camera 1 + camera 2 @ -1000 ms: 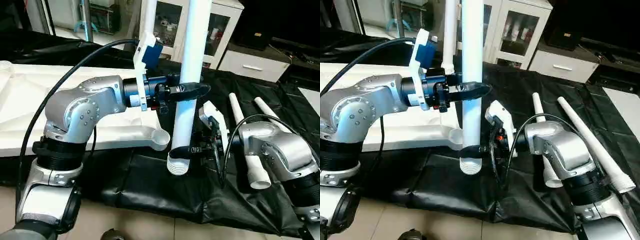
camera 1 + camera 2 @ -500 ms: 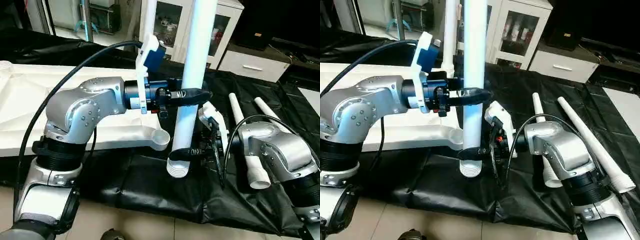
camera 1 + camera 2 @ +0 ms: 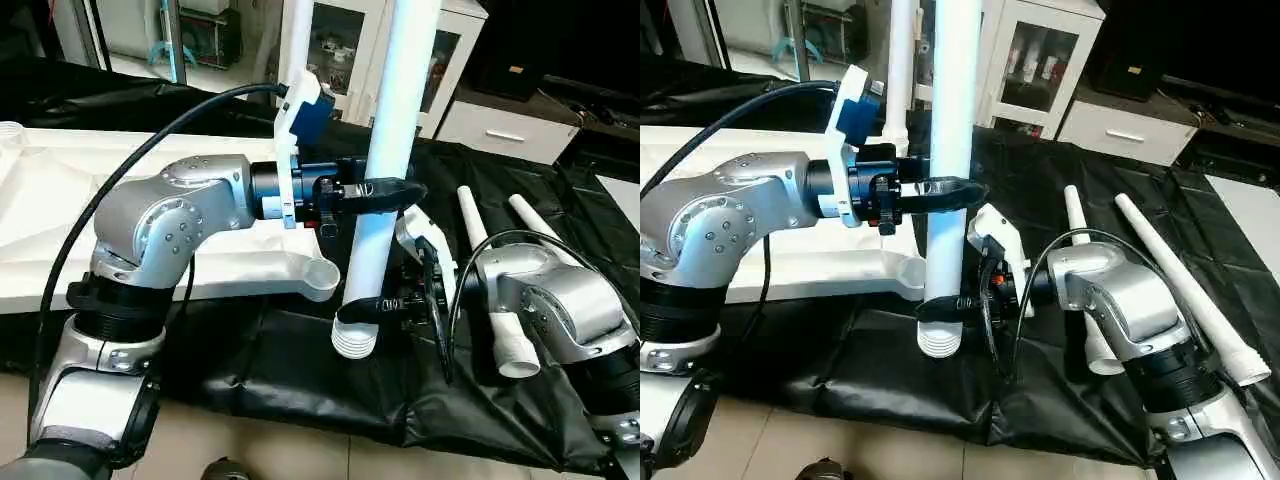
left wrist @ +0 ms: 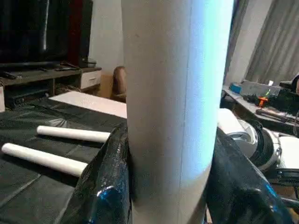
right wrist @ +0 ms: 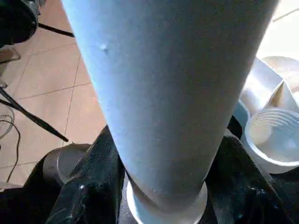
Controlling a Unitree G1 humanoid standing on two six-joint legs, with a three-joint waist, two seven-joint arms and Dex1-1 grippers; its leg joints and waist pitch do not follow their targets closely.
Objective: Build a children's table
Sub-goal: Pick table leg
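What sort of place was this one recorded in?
Probably a lived-in room used as a test space: a white glass-door cabinet and dark TV stand stand behind a black-covered work surface, with tiled floor beneath.

Upright white tube leg (image 4: 175, 107) between the left end effector's (image 4: 175, 186) black fingers (image 4: 100, 186).

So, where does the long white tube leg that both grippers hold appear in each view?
Left eye view: long white tube leg upright, centre.
Right eye view: centre-left.
Left wrist view: fills the middle, between black fingers.
Right wrist view: fills the frame.
Shared landmark: round corner socket.
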